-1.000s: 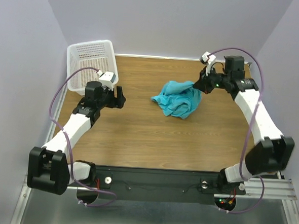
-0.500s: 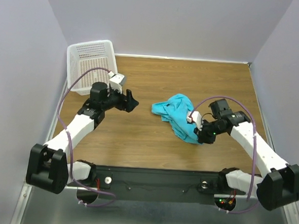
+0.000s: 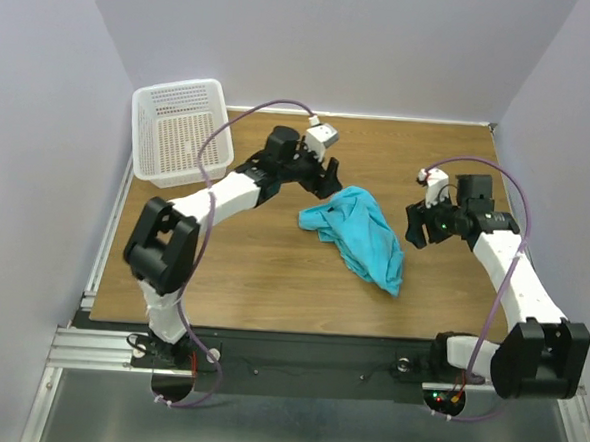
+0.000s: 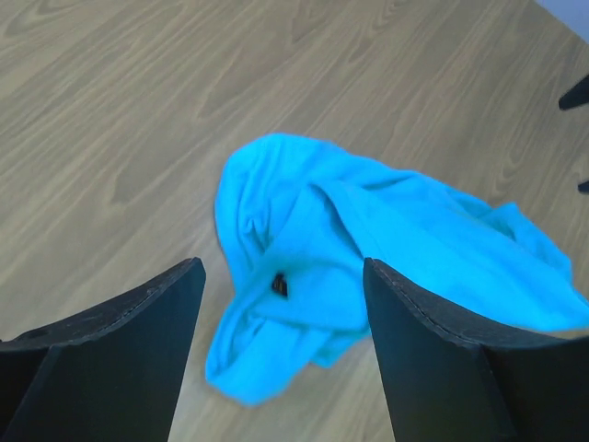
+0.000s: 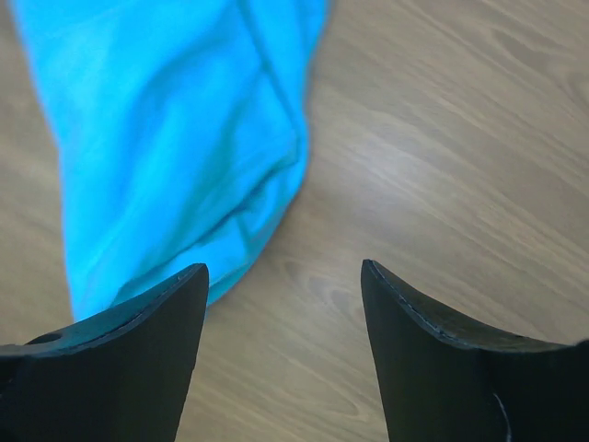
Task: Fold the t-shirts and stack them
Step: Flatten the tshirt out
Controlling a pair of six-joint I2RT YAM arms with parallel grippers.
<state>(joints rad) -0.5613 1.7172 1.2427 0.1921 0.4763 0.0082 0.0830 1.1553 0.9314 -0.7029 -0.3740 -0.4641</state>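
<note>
One crumpled turquoise t-shirt [image 3: 359, 237] lies mid-table, stretched from far left to near right. My left gripper [image 3: 329, 181] hovers open just above its far-left end. In the left wrist view the bunched cloth [image 4: 368, 230] with its small dark neck label [image 4: 279, 284] shows between and below the left gripper's [image 4: 281, 265] spread fingers, which do not touch it. My right gripper [image 3: 415, 228] stands open just right of the shirt, holding nothing. From the right wrist, the shirt's edge [image 5: 166, 138] lies to the left of the right gripper [image 5: 283, 267], with bare wood between the fingers.
A white mesh basket [image 3: 176, 134] stands at the table's far-left corner, with nothing showing in it. Purple-grey walls close in the table on the left, back and right. Bare wood [image 3: 261, 279] lies in front of the shirt.
The right gripper dragged the shirt toward the near right, then opened, let it go and pulled back to the right. The left arm swung right from beside the basket to the shirt's far end.
</note>
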